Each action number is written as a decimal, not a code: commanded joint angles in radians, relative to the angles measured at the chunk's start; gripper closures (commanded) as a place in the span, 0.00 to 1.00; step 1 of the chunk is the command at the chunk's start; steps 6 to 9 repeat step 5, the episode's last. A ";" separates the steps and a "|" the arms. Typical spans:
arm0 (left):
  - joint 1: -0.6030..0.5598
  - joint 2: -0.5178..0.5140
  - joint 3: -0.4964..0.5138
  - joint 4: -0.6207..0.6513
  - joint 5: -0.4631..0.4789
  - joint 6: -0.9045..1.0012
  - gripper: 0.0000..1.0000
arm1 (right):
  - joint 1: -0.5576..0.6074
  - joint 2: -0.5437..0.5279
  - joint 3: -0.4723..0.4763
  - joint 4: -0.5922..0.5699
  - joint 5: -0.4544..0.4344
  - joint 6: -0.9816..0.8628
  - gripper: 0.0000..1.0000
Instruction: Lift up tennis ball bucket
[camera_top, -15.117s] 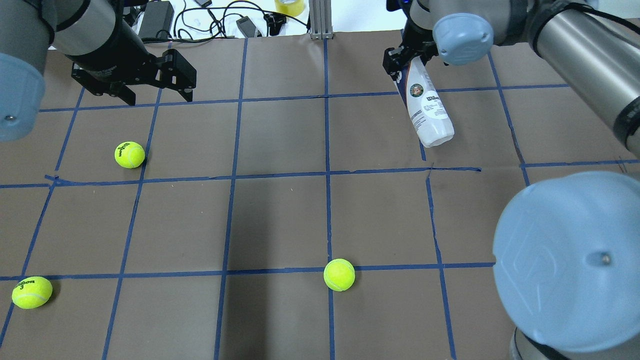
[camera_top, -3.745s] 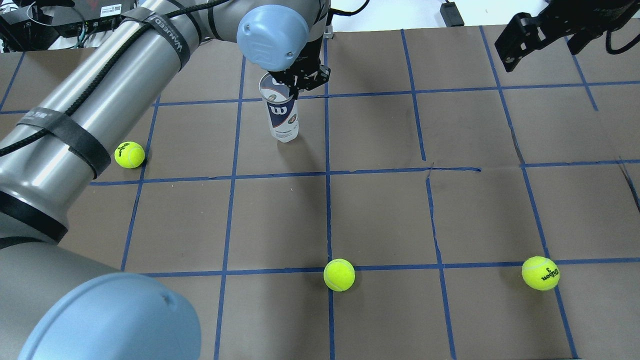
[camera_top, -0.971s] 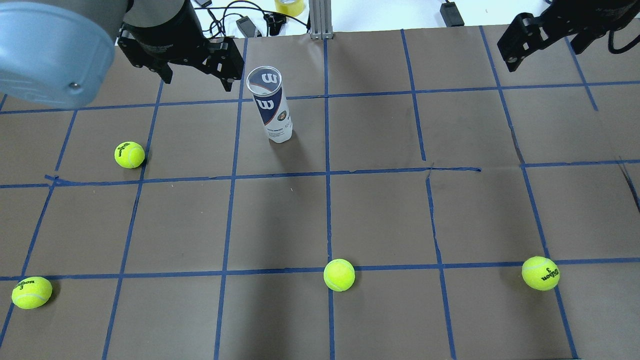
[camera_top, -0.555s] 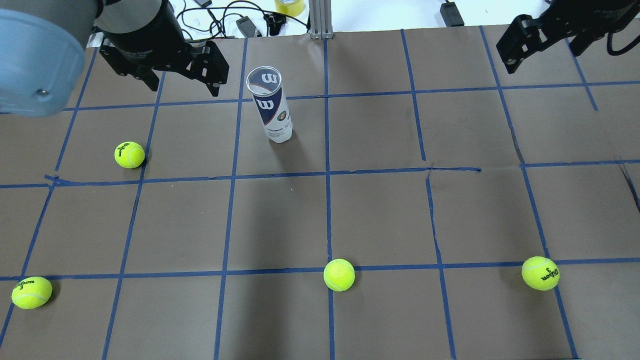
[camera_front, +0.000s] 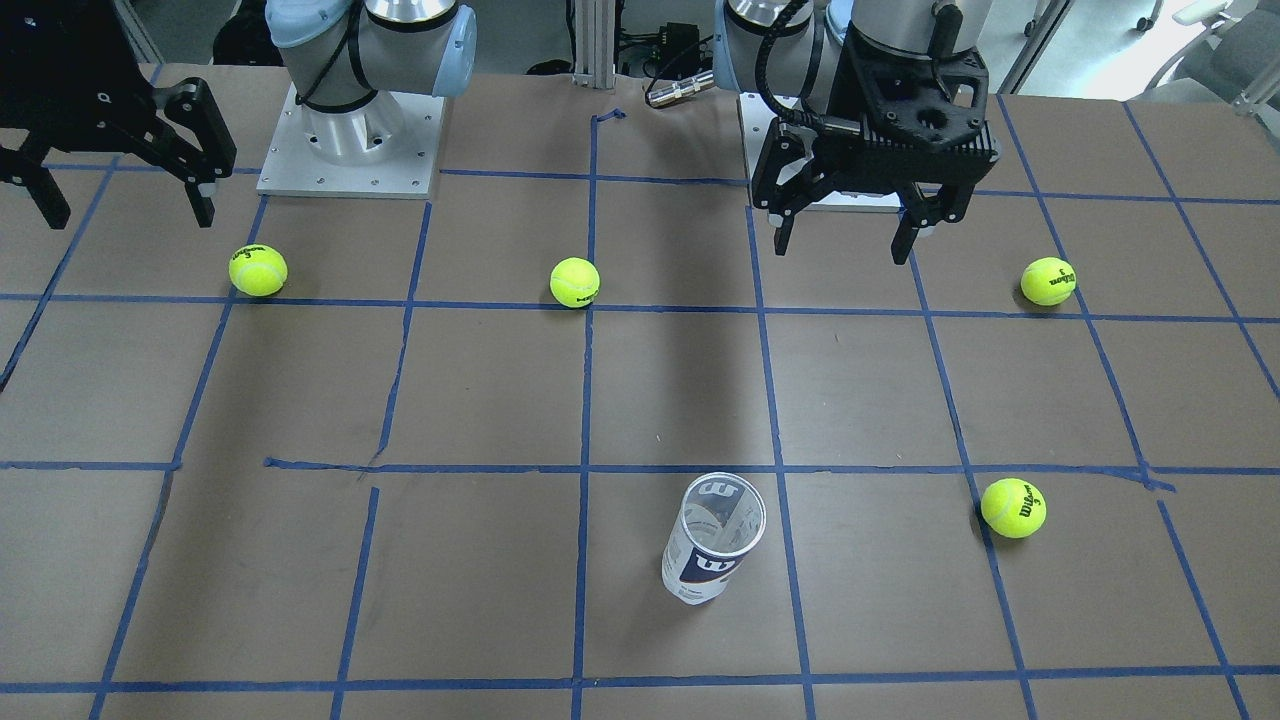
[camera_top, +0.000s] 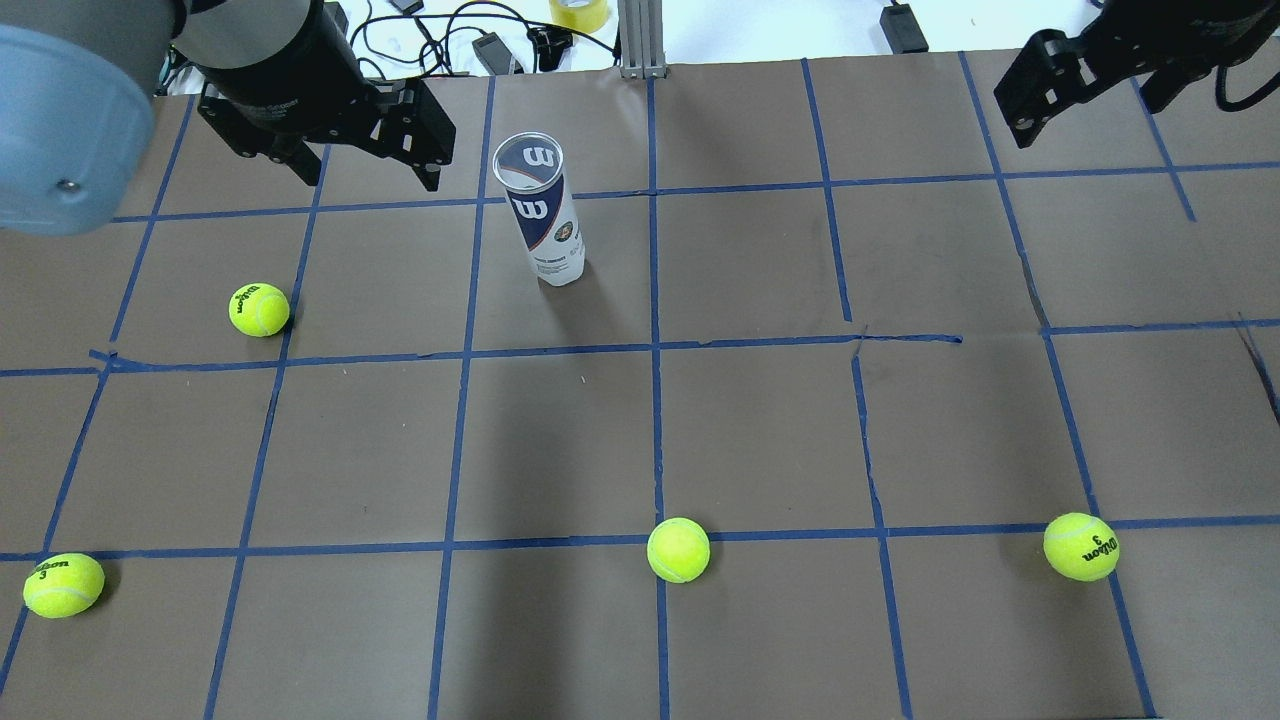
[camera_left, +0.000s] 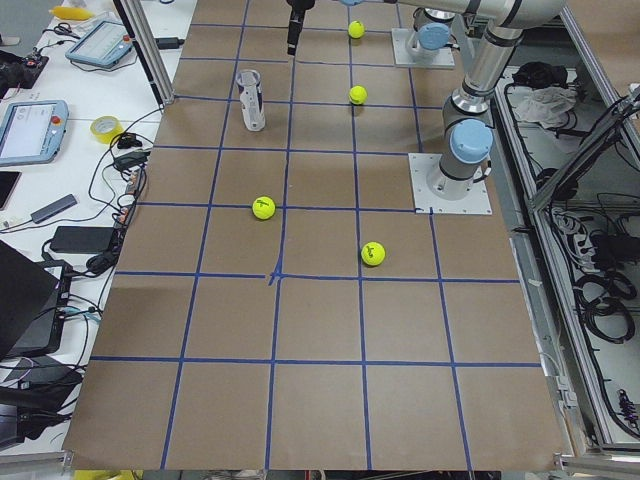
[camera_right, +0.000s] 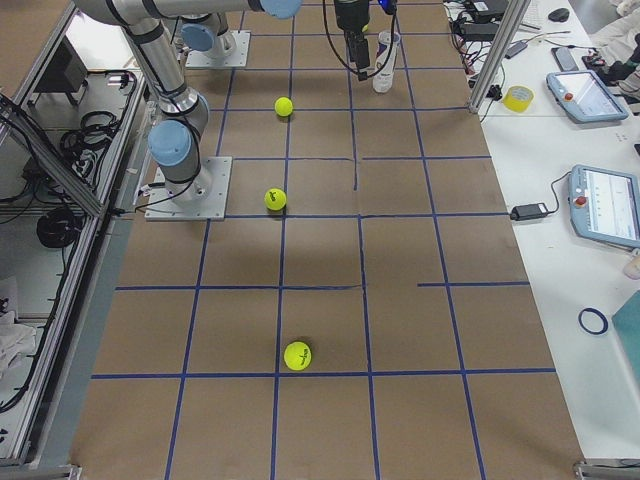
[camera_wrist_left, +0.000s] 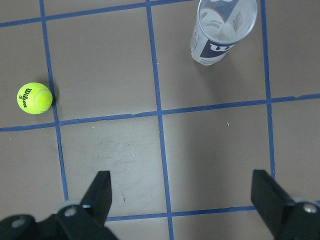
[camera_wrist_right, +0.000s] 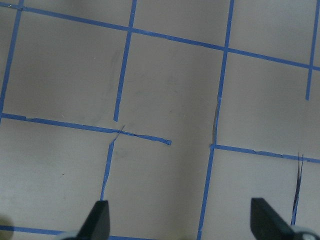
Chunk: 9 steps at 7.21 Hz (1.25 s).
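Note:
The tennis ball bucket (camera_top: 545, 225) is a clear can with a white-and-navy Wilson label. It stands upright and open-mouthed on the brown table, and nothing touches it. It also shows in the front view (camera_front: 712, 545) and the left wrist view (camera_wrist_left: 222, 32). My left gripper (camera_top: 370, 178) is open and empty. It hovers left of the can, apart from it; in the front view (camera_front: 840, 250) it is well behind the can. My right gripper (camera_top: 1085, 100) is open and empty at the far right corner, with only bare table under it (camera_wrist_right: 181, 220).
Several yellow tennis balls lie loose on the table, among them one left of the can (camera_top: 259, 309), one at the near middle (camera_top: 678, 549) and one at the near right (camera_top: 1081, 546). Cables, a tape roll (camera_top: 578, 12) and a metal post (camera_top: 640, 40) line the far edge.
The left gripper, which earlier set the can upright and let go, has drawn back to the left, away from the can. The can and the right gripper have not moved since the can was let go.

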<state>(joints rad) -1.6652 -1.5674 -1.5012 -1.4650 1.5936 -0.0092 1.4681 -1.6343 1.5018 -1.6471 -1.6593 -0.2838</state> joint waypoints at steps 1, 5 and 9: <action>0.005 0.004 -0.011 0.002 -0.011 -0.003 0.00 | 0.000 0.001 0.000 -0.002 -0.001 0.000 0.00; 0.005 0.009 -0.022 0.003 -0.009 -0.006 0.00 | 0.000 -0.001 0.000 0.004 -0.005 0.000 0.00; 0.005 0.009 -0.022 0.003 -0.009 -0.006 0.00 | 0.000 -0.001 0.000 0.004 -0.005 0.000 0.00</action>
